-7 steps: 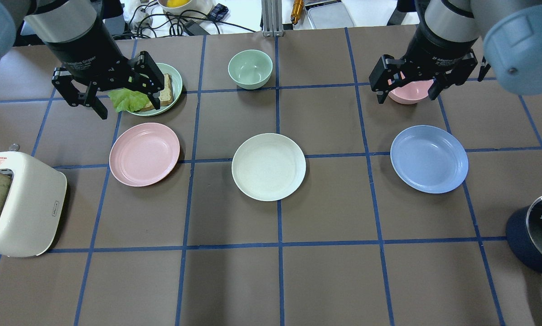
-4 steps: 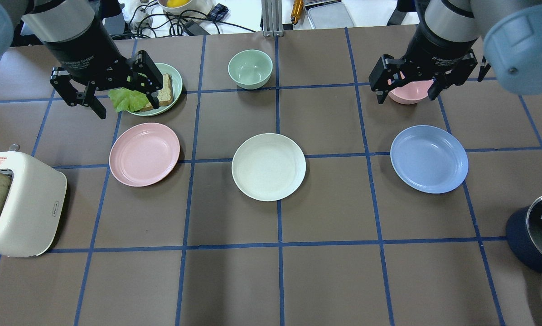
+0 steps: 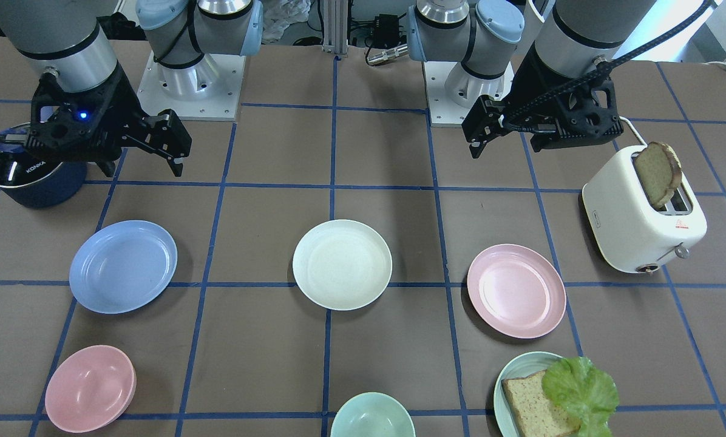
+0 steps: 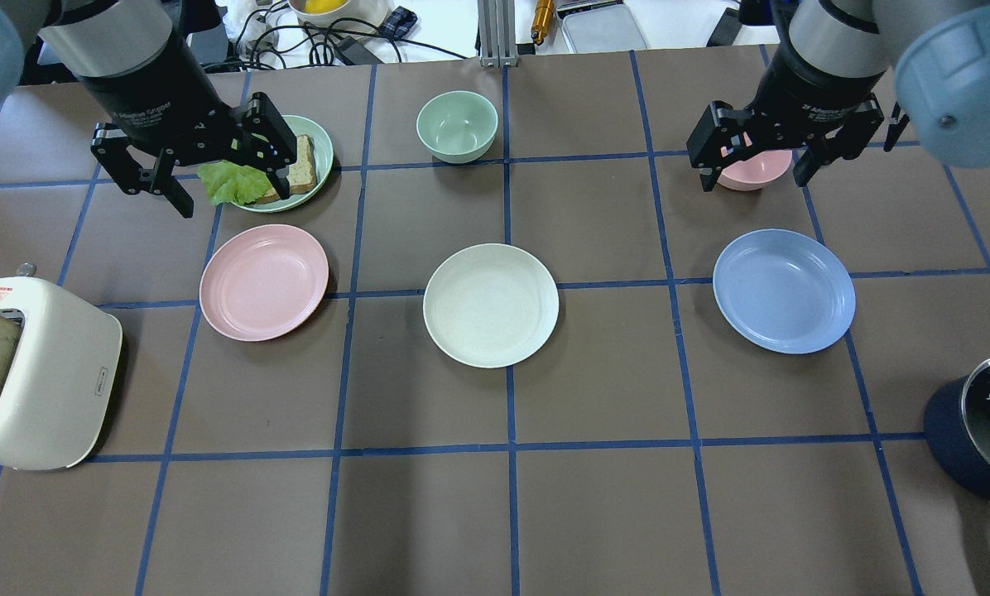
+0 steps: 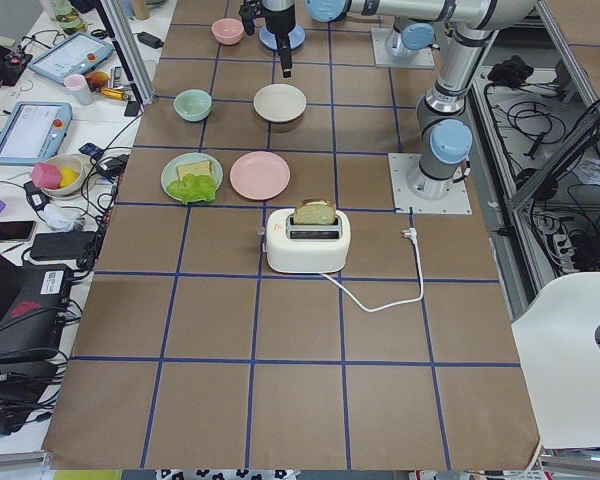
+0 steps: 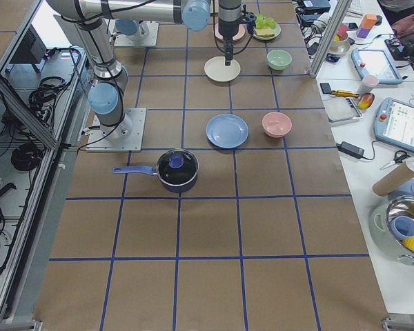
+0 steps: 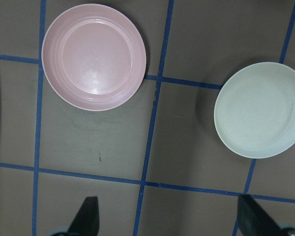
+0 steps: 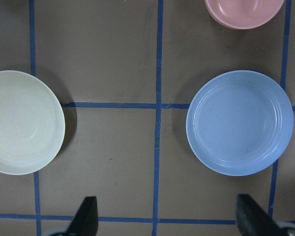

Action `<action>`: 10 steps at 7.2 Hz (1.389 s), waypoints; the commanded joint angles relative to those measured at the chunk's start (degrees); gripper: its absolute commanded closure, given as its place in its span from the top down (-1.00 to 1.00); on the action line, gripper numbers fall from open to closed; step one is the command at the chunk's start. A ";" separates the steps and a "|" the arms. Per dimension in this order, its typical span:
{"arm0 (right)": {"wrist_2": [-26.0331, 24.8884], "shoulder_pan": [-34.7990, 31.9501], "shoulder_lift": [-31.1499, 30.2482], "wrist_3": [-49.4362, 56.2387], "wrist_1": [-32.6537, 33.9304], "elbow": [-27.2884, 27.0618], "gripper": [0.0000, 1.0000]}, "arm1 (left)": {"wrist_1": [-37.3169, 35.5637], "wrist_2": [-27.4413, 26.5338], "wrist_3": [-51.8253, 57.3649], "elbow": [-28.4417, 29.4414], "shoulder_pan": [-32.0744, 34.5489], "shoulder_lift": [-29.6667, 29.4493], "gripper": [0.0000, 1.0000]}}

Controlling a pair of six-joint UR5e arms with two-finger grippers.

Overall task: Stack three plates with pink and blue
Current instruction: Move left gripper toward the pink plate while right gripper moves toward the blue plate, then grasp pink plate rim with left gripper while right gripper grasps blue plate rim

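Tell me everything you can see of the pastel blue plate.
The round, shallow pastel blue plate looks matte, with concentric rings inside its rim. It lies flat, right side up and empty on the brown taped table, across a blue tape line, on the robot's right side. Nothing touches it; the small pink bowl sits apart.

The pink plate (image 4: 264, 282), the cream-white plate (image 4: 491, 305) and the blue plate (image 4: 784, 290) are all showing a smooth, matt finish, the cream one looking faintly speckled. The worktop (image 4: 594, 513) is wearing a dull brown, paper-like covering, with blue tape (image 4: 511, 505) running across it in a grid. The toaster (image 4: 48, 381) is giving off a soft sheen, like smooth cream plastic, while the bread slice (image 3: 657, 173) in it is looking coarse and grainy. The pot (image 3: 47, 188) is gleaming dark blue, its lid (image 3: 11, 167) catching the light like glass in a metal rim. The lettuce (image 3: 581, 388) is looking crinkled.
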State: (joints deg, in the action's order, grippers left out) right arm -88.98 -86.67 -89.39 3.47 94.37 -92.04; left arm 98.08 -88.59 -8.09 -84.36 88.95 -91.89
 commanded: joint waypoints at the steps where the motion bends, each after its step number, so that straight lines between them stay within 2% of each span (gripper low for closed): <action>1: -0.05 9.53 1.40 10.15 1.59 -3.73 1.00 | -0.09 -0.09 0.09 -0.01 0.00 -0.57 1.00; 2: 0.82 14.55 2.28 12.15 3.95 -7.68 1.00 | -0.09 0.44 0.18 -0.10 -0.52 -1.70 1.00; 3: 0.39 18.60 5.07 16.26 12.07 -11.63 1.00 | 0.00 -0.08 0.35 -0.45 -0.44 -3.45 1.00; 4: 1.00 22.38 8.06 18.91 16.32 -14.72 1.00 | -0.87 -0.26 0.09 -1.93 -0.44 -5.82 1.00; 6: 1.00 24.87 16.48 21.99 24.42 -16.42 1.00 | -20.03 -0.79 2.10 -10.51 -0.44 -11.44 1.00; 7: 1.00 26.10 19.05 24.19 25.06 -16.16 1.00 | -30.04 -2.44 4.55 -15.26 -0.44 -12.95 1.00; 8: 0.83 26.46 19.42 25.35 25.16 -15.98 1.00 | -35.54 -2.63 4.83 -18.96 -0.44 -15.31 1.00; 9: 1.00 26.46 19.86 25.44 26.29 -16.06 0.70 | -39.07 -3.33 4.83 -20.04 -0.44 -17.69 1.00; 10: 1.09 26.46 20.91 25.36 26.73 -16.06 0.28 | -39.63 -3.77 4.75 -19.88 -0.35 -19.45 1.00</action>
State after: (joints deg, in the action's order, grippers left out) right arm -88.00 -60.31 -69.63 28.61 120.30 -108.09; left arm 61.21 -91.71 -3.41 -103.32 88.52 -108.82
